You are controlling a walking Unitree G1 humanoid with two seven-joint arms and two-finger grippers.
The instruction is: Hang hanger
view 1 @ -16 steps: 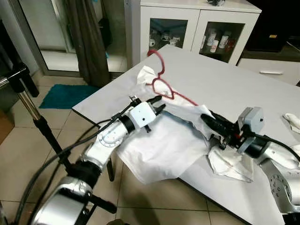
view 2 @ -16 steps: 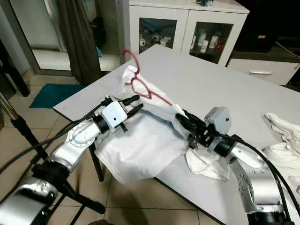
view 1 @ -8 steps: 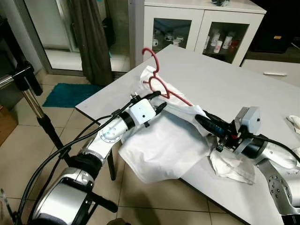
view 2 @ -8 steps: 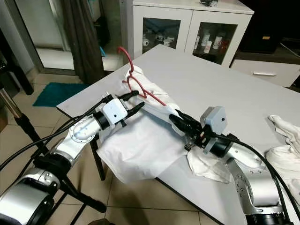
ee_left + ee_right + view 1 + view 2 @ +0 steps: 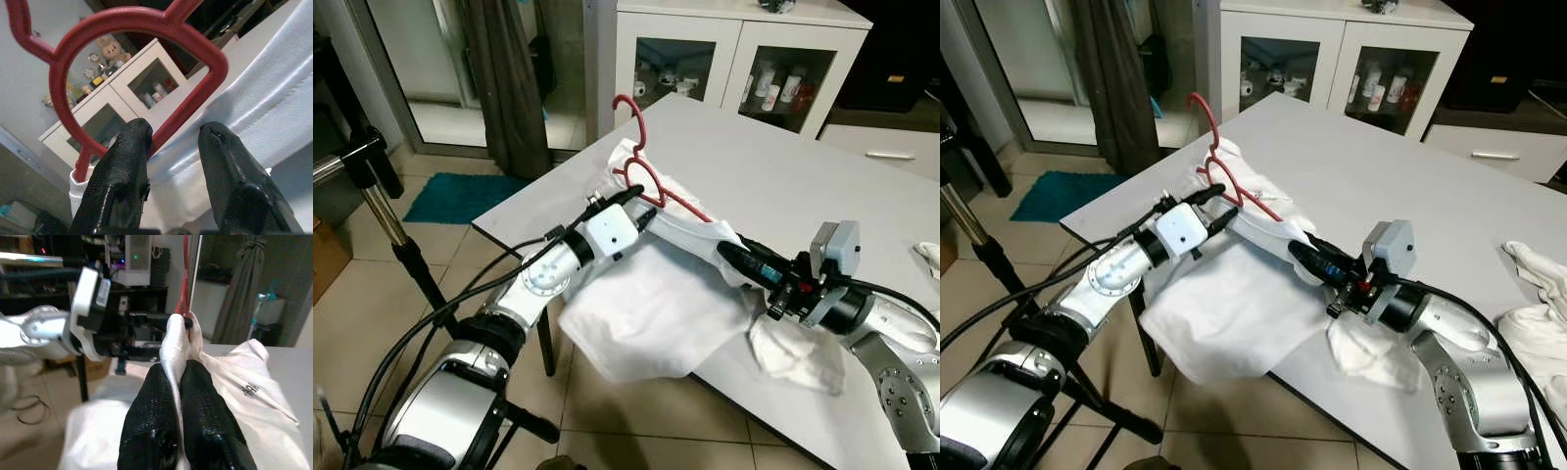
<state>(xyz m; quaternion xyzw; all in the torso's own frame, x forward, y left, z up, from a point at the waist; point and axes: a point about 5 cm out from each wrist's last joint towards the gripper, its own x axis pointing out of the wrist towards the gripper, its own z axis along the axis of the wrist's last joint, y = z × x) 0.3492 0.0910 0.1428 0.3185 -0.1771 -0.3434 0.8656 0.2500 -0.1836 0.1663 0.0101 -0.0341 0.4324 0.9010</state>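
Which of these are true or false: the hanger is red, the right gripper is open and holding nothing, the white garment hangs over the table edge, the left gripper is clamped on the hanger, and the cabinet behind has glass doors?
1. The hanger is red. True.
2. The right gripper is open and holding nothing. False: its fingers are shut on a fold of the white garment.
3. The white garment hangs over the edge of the table. True.
4. The left gripper is clamped on the hanger. False: its fingers are apart, with the hanger's red bar passing between them.
5. The cabinet behind the table has glass doors. True.
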